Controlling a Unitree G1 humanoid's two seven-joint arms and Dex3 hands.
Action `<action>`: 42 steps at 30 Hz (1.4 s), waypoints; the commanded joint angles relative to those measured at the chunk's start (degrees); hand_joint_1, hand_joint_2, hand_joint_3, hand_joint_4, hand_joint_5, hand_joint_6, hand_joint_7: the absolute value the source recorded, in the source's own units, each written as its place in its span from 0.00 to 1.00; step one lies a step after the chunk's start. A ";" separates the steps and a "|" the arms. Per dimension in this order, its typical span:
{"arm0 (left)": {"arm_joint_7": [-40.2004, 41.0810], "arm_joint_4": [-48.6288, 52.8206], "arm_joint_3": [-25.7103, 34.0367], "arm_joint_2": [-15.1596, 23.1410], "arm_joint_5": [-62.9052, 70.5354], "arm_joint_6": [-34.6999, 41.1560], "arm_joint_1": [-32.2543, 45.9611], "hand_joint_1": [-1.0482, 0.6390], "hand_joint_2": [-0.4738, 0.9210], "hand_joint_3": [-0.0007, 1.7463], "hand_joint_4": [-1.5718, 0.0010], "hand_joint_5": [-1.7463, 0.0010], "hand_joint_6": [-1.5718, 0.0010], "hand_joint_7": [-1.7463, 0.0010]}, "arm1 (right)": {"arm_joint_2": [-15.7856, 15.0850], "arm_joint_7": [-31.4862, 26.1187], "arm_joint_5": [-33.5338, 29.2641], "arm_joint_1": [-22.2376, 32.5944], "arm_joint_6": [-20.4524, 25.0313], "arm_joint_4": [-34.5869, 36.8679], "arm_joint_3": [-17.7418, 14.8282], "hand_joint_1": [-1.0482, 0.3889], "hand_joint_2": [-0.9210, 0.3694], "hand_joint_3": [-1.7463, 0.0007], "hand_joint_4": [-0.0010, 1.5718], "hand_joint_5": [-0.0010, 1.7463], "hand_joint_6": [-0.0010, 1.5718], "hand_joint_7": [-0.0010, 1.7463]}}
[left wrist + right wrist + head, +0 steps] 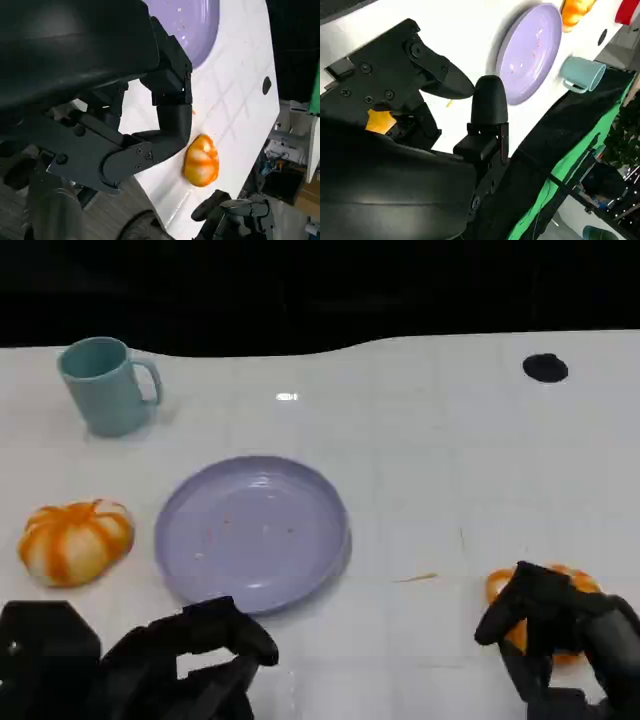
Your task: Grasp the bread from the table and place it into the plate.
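Observation:
Two round orange-and-white breads lie on the white table. One bread [75,540] sits left of the empty purple plate [250,530]. The other bread [498,587] lies near the front right, half covered by my right hand [560,635], whose fingers are closed above it. In the left wrist view that bread [201,160] rests on the table with the right hand [235,215] just beside it, a small gap showing. The right wrist view shows a patch of the bread [380,121] under my right hand [445,100]. My left hand [190,665] hovers in front of the plate and holds nothing.
A teal mug [105,385] stands at the back left. A black mark [545,367] sits at the back right. The table's front edge runs close to the right bread. Black cloth and a green backdrop lie beyond the far edge.

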 commanded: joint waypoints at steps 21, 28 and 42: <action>0.04 -0.77 0.55 0.55 -0.26 0.72 0.05 0.42 0.90 0.47 0.56 0.00 0.61 0.18 | -1.13 -0.25 -0.86 -0.11 -2.24 0.26 -0.36 0.68 0.33 0.32 0.57 1.00 0.46 0.86; -0.31 -0.78 0.78 0.54 -0.61 0.53 0.11 0.42 0.90 0.47 0.57 0.00 0.61 0.18 | -1.23 0.12 -0.21 -0.25 -2.23 0.03 -0.78 0.68 0.34 0.33 0.53 0.99 0.46 0.80; -0.21 -1.07 0.81 0.57 -0.65 0.96 0.24 0.41 0.90 0.46 0.57 0.00 0.61 0.18 | -6.41 -3.67 -17.92 -1.82 -3.02 -3.45 -1.45 0.60 0.43 0.47 0.41 0.71 0.47 0.42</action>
